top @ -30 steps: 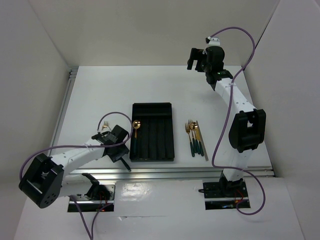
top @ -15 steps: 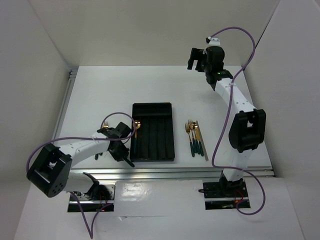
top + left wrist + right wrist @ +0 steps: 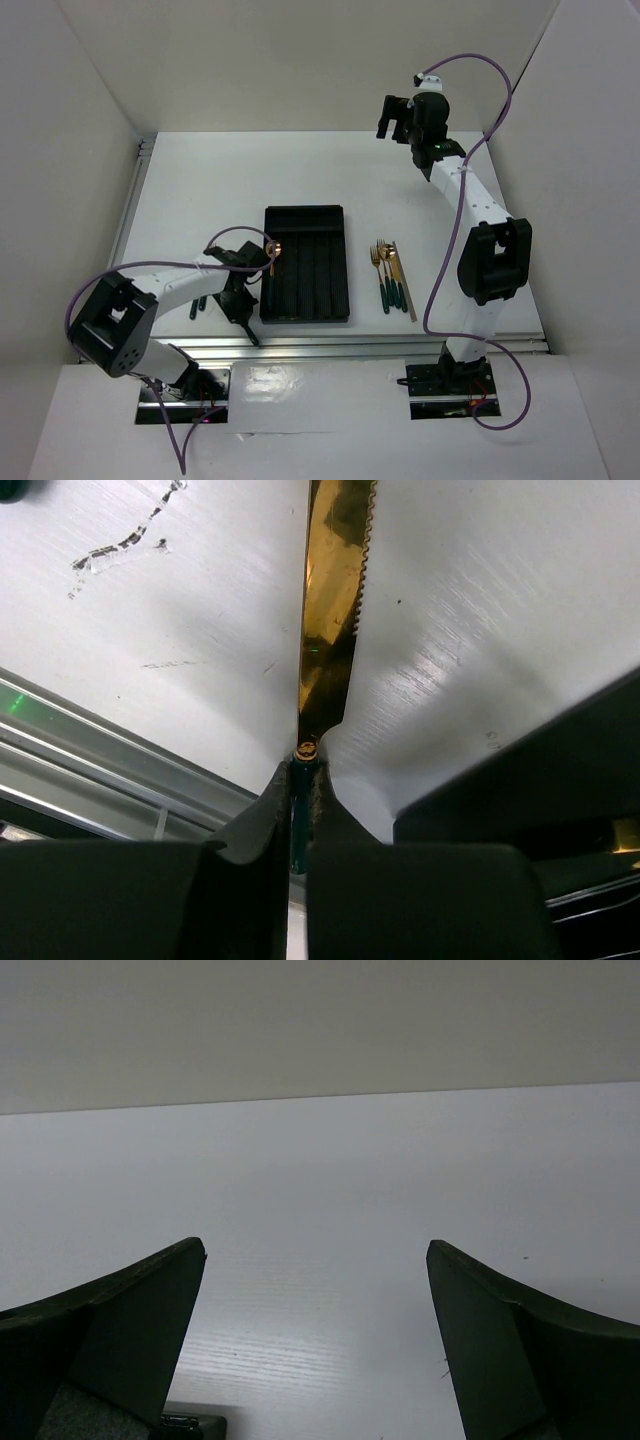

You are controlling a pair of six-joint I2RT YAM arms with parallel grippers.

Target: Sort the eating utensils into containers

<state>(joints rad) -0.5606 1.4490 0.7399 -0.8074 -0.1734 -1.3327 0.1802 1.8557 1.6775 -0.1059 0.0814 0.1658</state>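
1. While the left gripper (image 3: 303, 785) pinches the knife (image 3: 330, 610) by its green handle, just left of the black tray (image 3: 320, 275), the gold blade points out over the table (image 3: 480, 630).
2. Well beyond the tray's far right corner, the right gripper (image 3: 315, 1250) hangs wide open, holding nothing.
3. More utensils (image 3: 390, 272) lie just right of the tray; a gold spoon (image 3: 272, 250) sits in its leftmost compartment.

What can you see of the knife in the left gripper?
The knife has a shiny gold blade, serrated along its right edge, joined to a dark green handle. The left gripper is shut on the handle just below that joint. The blade points away from the wrist camera over the white table, left of the black tray.
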